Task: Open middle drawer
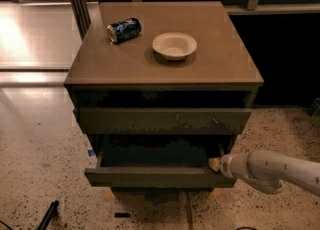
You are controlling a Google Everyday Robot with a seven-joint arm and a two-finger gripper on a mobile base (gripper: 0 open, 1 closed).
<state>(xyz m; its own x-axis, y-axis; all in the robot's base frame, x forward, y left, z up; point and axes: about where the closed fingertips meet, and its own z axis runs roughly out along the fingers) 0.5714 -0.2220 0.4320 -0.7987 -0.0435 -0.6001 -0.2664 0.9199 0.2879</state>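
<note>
The middle drawer of a dark olive-grey cabinet is pulled out toward me, its plain slab front low in view and its dark inside showing. My gripper comes in from the right on a white arm and sits at the drawer's right end, at the top edge behind the front. Above it is the upper drawer front with small pale scratches, slightly out. The lowest drawer is hidden under the pulled-out one.
On the cabinet top lie a blue can on its side and a pale bowl. A dark rod lies on the speckled floor at bottom left. A metal post stands behind the cabinet's left side.
</note>
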